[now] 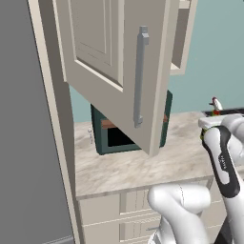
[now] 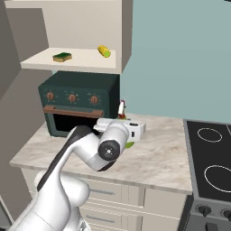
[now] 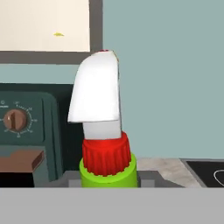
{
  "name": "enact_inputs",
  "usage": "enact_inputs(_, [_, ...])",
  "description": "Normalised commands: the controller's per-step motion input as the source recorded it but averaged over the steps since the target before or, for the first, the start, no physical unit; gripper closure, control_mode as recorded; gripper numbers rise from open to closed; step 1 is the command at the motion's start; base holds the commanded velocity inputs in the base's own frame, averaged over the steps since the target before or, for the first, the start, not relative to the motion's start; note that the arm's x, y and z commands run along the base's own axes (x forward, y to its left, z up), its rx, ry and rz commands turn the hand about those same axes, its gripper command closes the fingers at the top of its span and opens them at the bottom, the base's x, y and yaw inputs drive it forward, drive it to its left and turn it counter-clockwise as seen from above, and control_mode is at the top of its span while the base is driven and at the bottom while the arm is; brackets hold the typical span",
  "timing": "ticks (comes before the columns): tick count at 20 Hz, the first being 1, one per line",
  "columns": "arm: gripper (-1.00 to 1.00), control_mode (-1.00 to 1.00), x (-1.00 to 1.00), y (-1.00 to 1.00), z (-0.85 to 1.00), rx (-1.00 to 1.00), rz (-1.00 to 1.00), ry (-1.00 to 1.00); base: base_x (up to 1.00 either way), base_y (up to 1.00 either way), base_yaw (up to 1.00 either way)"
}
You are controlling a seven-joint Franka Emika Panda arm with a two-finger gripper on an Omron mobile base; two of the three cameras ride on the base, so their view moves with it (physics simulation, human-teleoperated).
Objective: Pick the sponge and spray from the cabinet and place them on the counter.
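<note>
My gripper point(image 3: 108, 183) is shut on the spray point(image 3: 105, 131), a bottle with a white nozzle, red collar and yellow-green body. The bottle stands upright in the grip. Seen from the right base, the gripper point(image 2: 129, 135) hangs just over the marbled counter point(image 2: 158, 158), and the spray point(image 2: 121, 109) pokes up behind the hand. From the left base, the spray point(image 1: 216, 103) tops the gripper point(image 1: 209, 128) at the right edge. The sponge point(image 2: 62, 57), green and yellow, lies on the open cabinet shelf point(image 2: 76, 64). The cabinet door point(image 1: 105, 47) is swung open.
A dark green oven point(image 2: 76, 99) stands on the counter under the shelf, left of the gripper. A small yellow object point(image 2: 104, 51) lies on the shelf right of the sponge. The black cooktop point(image 2: 212, 153) borders the counter on the right. The door's grey handle point(image 1: 139, 76) hangs over the counter point(image 1: 143, 167).
</note>
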Motion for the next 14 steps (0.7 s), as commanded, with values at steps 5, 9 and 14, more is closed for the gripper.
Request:
enact_inputs(5, [1.00,-1.00,0.37,-0.26,-0.26,-0.06,0.00,0.05,0.00,0.00,0.00])
enact_inputs(9, [1.00,-1.00,0.26,-0.29,-0.17,-0.06,0.00,0.06,0.00,0.00,0.00])
enact_inputs(14, [1.00,-1.00,0.22,-0.33,-0.26,-0.01,0.00,0.01,0.00,0.00,0.00])
